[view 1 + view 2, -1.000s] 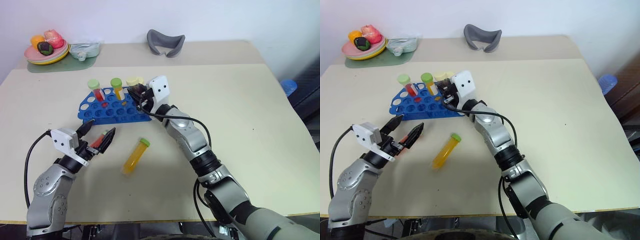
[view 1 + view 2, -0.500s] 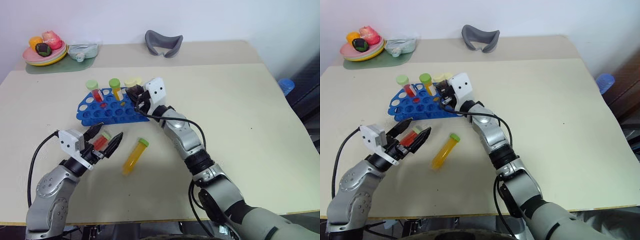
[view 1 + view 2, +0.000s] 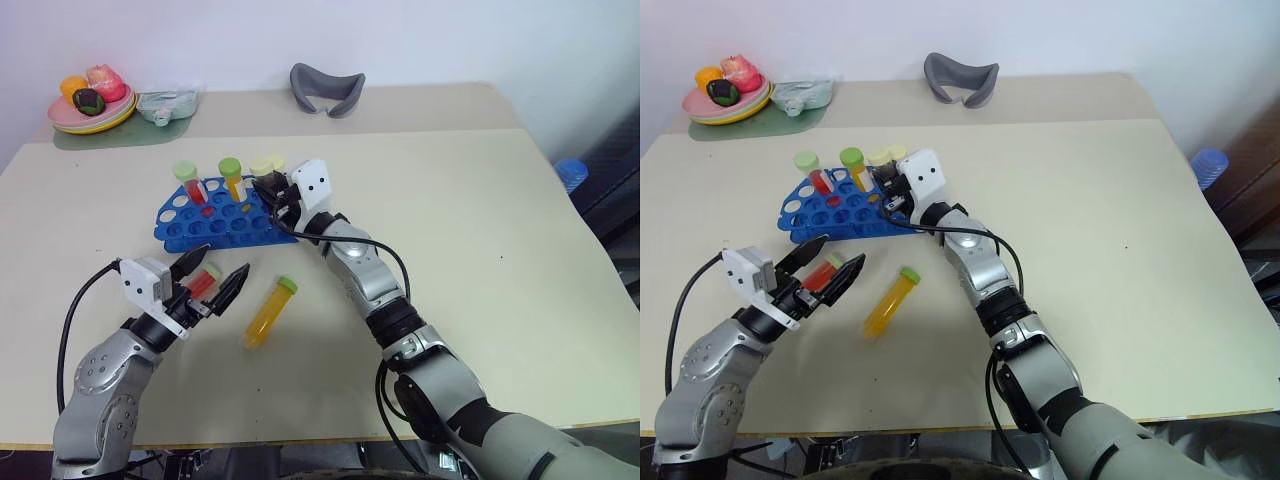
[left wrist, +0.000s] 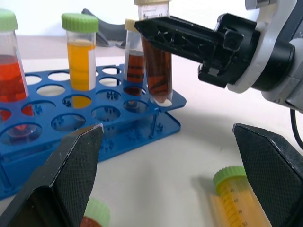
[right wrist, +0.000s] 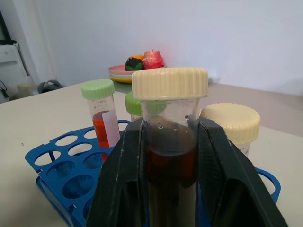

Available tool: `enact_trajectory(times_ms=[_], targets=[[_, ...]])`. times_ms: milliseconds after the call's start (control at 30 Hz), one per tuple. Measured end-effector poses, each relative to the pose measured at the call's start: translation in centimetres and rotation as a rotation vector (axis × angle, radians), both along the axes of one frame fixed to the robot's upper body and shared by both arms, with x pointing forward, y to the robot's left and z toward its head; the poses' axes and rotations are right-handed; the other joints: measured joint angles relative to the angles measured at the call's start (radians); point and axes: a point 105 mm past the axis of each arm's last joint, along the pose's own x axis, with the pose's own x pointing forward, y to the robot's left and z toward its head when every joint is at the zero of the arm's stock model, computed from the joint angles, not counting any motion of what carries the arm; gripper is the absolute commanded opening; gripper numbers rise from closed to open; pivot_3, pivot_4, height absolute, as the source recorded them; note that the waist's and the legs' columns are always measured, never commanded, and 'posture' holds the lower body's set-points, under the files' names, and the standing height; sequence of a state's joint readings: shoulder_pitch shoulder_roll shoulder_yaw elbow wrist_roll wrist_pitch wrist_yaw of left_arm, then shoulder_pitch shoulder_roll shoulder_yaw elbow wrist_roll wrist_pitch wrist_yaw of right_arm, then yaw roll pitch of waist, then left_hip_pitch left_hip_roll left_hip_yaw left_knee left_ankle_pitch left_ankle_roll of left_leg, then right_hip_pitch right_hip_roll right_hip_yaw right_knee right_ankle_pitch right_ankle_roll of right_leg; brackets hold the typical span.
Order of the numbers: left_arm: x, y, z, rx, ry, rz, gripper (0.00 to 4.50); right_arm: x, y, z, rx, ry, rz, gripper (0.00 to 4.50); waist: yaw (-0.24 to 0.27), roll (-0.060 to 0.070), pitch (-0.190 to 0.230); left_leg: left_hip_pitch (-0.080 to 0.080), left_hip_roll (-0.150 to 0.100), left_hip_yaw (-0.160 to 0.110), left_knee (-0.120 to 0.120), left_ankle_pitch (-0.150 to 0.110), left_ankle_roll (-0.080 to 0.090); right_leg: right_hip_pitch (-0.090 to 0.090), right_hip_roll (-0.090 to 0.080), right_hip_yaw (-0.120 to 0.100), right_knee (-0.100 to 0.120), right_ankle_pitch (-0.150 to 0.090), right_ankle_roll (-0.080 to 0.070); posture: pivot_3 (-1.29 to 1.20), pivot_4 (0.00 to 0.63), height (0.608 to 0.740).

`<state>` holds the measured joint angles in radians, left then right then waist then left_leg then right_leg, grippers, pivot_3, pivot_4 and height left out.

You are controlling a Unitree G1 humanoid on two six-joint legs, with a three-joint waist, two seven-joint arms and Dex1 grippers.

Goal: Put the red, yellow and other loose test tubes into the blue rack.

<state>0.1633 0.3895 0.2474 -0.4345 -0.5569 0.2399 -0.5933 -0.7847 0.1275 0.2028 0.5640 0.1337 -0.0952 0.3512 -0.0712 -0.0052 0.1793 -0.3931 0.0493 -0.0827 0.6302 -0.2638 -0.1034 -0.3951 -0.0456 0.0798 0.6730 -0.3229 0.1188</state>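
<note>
The blue rack (image 3: 225, 218) stood on the table (image 3: 480, 220), already carrying a red tube with a green cap (image 3: 190, 180), a yellow tube with a green cap (image 3: 233, 176) and a dark tube with a cream cap (image 4: 134, 61). The right gripper (image 4: 163, 33) had its fingers clamped on a dark brown tube with a cream cap (image 5: 169, 156), held upright just under the cap, its rounded tip poised over a hole at the rack's near corner. The left gripper (image 3: 212, 285) hung with its fingers wide apart above a small red tube (image 3: 203, 282) lying on the table; whether it touched that tube could not be told. A larger yellow tube with a green cap (image 3: 270, 312) lay loose just beside it.

The tubes looked like light, rigid, smooth plastic, round enough to roll and to slip in a loose pinch. Taking each across the barrel near the cap would probably serve best, keeping the tip free to enter a hole. The rack looked light and might slide if nudged.
</note>
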Motion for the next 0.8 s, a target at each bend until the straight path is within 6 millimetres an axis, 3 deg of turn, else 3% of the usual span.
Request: enact_trajectory(times_ms=[400, 633, 800], targets=[[0.3, -0.2, 0.2, -0.002, -0.001, -0.006, 4.5, -0.3, -0.6, -1.0, 0.029, -0.004, -0.008, 0.82, 0.001, 0.0, 0.0, 0.0, 0.0, 0.0, 0.0, 0.0, 0.0, 0.0, 0.0, 0.0, 0.0, 0.0, 0.0, 0.0, 0.15, 0.74], [0.3, -0.3, 0.2, -0.001, 0.001, -0.011, 4.5, -0.1, -1.3, -0.9, 0.057, -0.004, -0.025, 4.25, -0.001, 0.0, 0.0, 0.0, 0.0, 0.0, 0.0, 0.0, 0.0, 0.0, 0.0, 0.0, 0.0, 0.0, 0.0, 0.0, 0.15, 0.74], [0.3, -0.3, 0.1, 0.013, 0.02, -0.006, 4.5, -0.3, -2.1, 1.2, 0.095, -0.069, -0.041, 4.25, 0.0, 0.0, 0.0, 0.0, 0.0, 0.0, -0.001, 0.0, 0.0, 0.0, 0.0, 0.0, -0.001, 0.0, 0.0, 0.0, 0.15, 0.74]])
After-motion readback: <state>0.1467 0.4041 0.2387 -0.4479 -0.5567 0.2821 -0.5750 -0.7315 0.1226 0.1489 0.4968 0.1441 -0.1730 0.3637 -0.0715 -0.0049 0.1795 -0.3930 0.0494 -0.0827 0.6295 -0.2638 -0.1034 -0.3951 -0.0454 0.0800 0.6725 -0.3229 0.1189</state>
